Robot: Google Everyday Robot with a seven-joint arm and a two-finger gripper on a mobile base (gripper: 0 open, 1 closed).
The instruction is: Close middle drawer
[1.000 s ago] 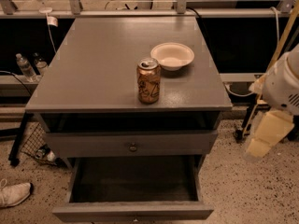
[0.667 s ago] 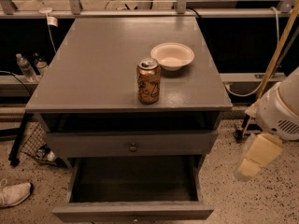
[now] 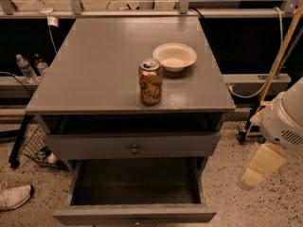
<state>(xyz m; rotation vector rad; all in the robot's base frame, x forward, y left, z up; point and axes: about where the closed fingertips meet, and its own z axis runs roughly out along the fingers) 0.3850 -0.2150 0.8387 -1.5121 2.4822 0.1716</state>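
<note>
Grey middle drawer (image 3: 94, 215), pulled fully open, lies left of the gripper (image 3: 260, 168).

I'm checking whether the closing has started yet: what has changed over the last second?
The pincer, out to the right of the cabinet, has sunk lower and drifted slightly left, toward the open middle drawer. It touches nothing and has taken hold of nothing. The middle drawer stays pulled out as before, and the can and the bowl on top have not moved.
</note>
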